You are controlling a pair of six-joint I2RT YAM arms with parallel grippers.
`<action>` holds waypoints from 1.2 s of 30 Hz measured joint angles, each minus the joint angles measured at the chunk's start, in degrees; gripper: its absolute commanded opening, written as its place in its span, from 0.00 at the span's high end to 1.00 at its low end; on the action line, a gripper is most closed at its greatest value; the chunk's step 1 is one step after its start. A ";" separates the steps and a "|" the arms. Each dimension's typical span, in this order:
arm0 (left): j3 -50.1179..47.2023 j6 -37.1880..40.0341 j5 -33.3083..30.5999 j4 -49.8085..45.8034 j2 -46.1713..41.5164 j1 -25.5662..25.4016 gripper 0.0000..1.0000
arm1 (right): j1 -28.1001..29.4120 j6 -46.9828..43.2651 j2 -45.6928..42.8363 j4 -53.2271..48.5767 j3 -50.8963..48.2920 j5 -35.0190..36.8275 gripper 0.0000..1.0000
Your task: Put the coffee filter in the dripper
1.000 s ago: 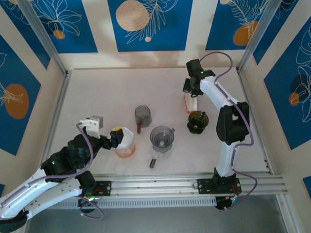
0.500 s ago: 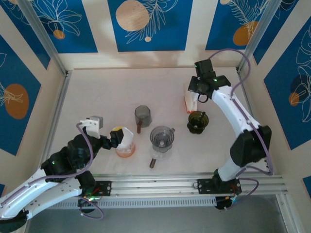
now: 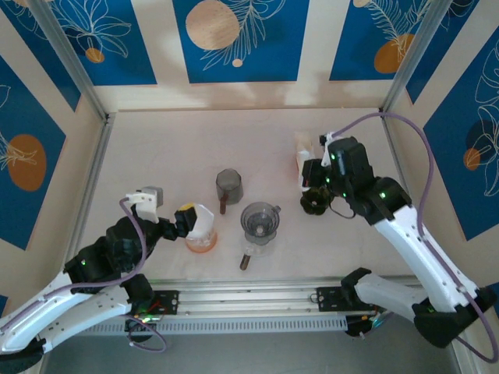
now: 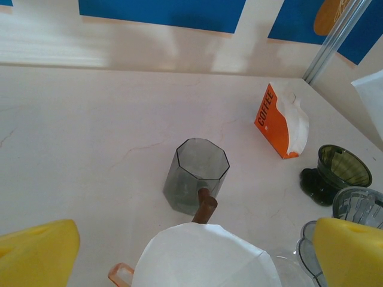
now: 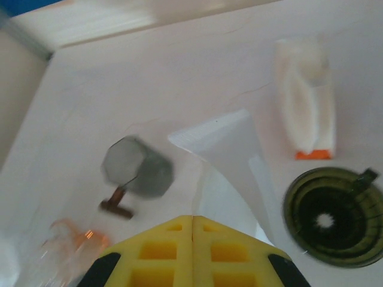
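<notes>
- Gripping the coffee filter [image 5: 230,158], your right hand [image 5: 192,224] has its yellow pads pressed flat together. The white cone fans out from between them.
- That filter hangs just left of the green dripper [image 5: 328,222] in the right wrist view, near its rim but not in it.
- Your left hand [image 4: 194,245] stands wide open, with a yellow pad on either side of a second filter [image 4: 203,263] that sits in the orange dripper [image 4: 119,275]. As far as the left wrist view shows, neither pad touches the paper.
- The filter pack [image 5: 303,101] lies just behind the green dripper, and the clear dripper [image 3: 260,222] stands near on its left. So the green dripper is hemmed in at the back and on one side.
- The grey cup [image 4: 197,173] with its brown handle stands further left, well apart from your right hand.
- The back-left of the surface [image 3: 171,148] is open room. The metal post [image 3: 409,58] and the right wall run close by your right arm.
- Against the view one second ago, your right hand has come off the pack at the back and drawn nearer, beside the green dripper, and that arm's elbow has swung out to the right.
- Your left arm and the things on the surface lie as they did.
</notes>
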 measured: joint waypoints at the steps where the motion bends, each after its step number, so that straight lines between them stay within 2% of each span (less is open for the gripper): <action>1: 0.02 0.00 0.00 -0.02 0.00 0.00 0.00 | 1.57 0.00 -1.36 -0.96 -0.09 -0.98 1.00; 7: 0.11 -0.04 0.00 -0.04 0.00 0.00 0.00 | 9.35 0.68 -4.63 -7.54 1.20 -5.27 1.00; 16: 0.11 -0.50 0.04 -0.04 0.00 0.00 0.00 | 17.44 1.77 -0.02 -18.62 11.54 -8.70 1.00; 36: 0.11 -0.90 0.09 -0.07 -0.92 0.00 0.00 | 17.99 1.03 18.29 -32.09 22.93 -14.80 1.00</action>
